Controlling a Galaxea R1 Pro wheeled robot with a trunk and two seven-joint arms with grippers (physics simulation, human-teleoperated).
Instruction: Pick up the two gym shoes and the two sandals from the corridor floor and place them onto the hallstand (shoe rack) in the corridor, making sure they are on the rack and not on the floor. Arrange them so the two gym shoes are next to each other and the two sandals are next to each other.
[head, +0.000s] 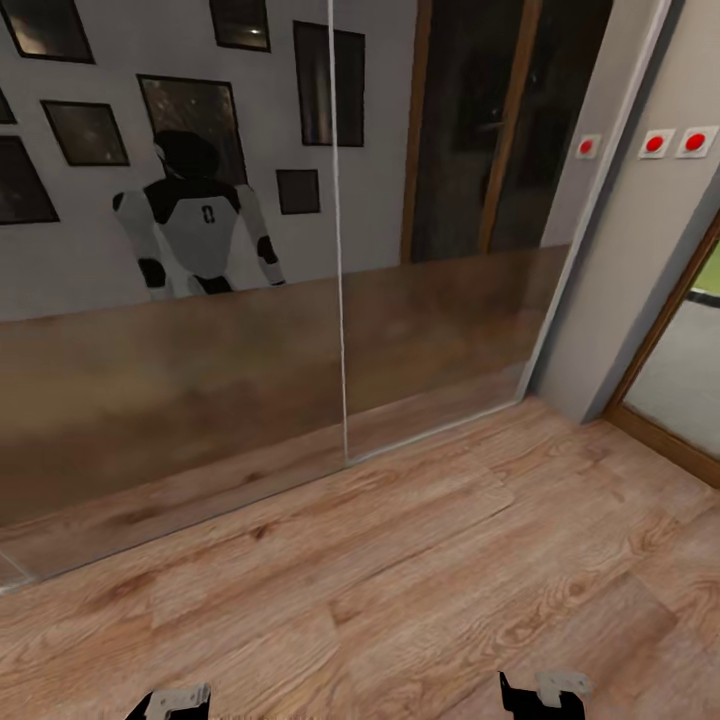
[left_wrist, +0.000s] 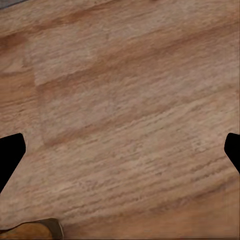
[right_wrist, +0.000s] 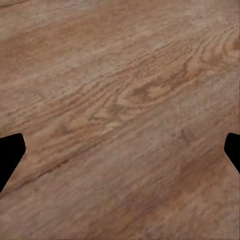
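The corridor floor of light brown wood-grain planks stretches ahead of me. The gym shoes, the sandals and the hallstand are out of the head view. My left gripper and right gripper just show at the bottom edge of the head view. In the left wrist view the left gripper hangs open over bare planks, its black fingertips far apart. The right gripper is likewise open above the floor, with nothing between its fingers. A tan-brown edge peeks in near the left gripper; I cannot tell what it is.
A mirrored sliding wall stands straight ahead, reflecting my white body and dark picture frames. A grey wall corner with red-dot switches is at the right. Beside it, a wood-framed doorway opens.
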